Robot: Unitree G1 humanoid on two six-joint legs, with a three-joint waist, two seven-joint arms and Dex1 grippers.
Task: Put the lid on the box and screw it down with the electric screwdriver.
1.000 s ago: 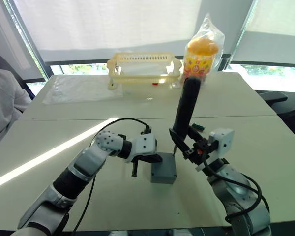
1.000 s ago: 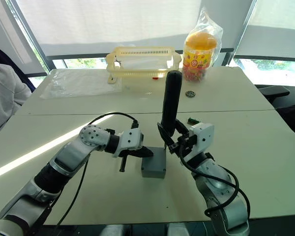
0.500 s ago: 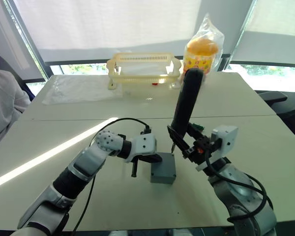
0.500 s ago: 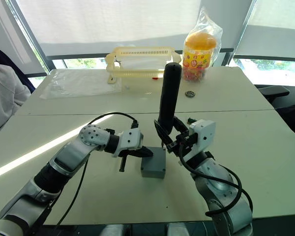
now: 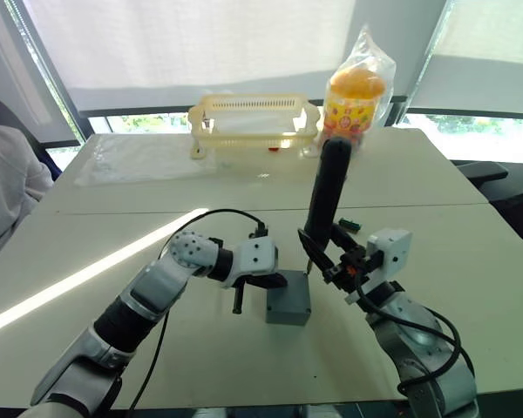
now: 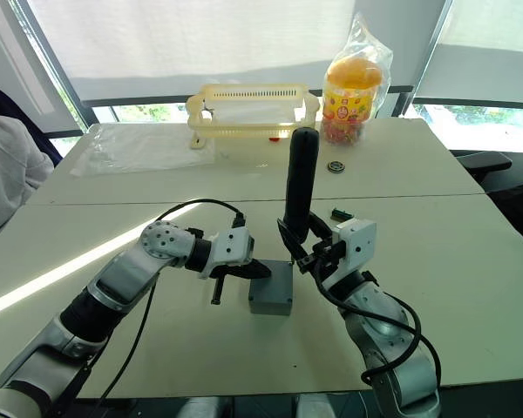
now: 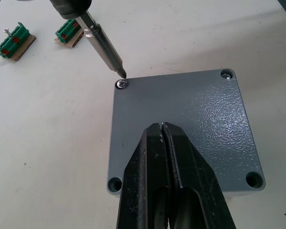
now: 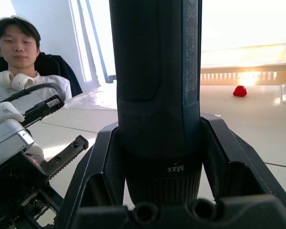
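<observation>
On the left, the left gripper (image 7: pixel 168 157) reaches in from the robot's left side and rests on top of the lid (image 7: pixel 190 114), its jaws closed together with nothing between them. It looks placed there to press the lid down and keep it from shifting or turning while a screw is driven.

The lid already sits flush on the box (image 5: pixel 289 303), which stands on the table (image 5: pixel 471 244) near the middle of the robot's reach, between the two arms. In the left wrist view, two corners of the lid carry a screw, while the two corner holes nearer the camera appear empty, so the fastening seems about half done at most.

To the right, the right gripper (image 6: pixel 309 252) has its jaws clamped around the lower body of the electric screwdriver (image 6: pixel 299 187), holding it nearly upright with a slight lean. The metal bit (image 7: pixel 104 49) comes down at a slant and its tip sits at the screw (image 7: pixel 121 84) in one far corner of the lid; whether it is fully seated in the head is hard to tell. The upright hold presumably keeps the bit in line with the screw.

Two small green terminal blocks (image 7: pixel 12 42) lie on the table beyond the box.
</observation>
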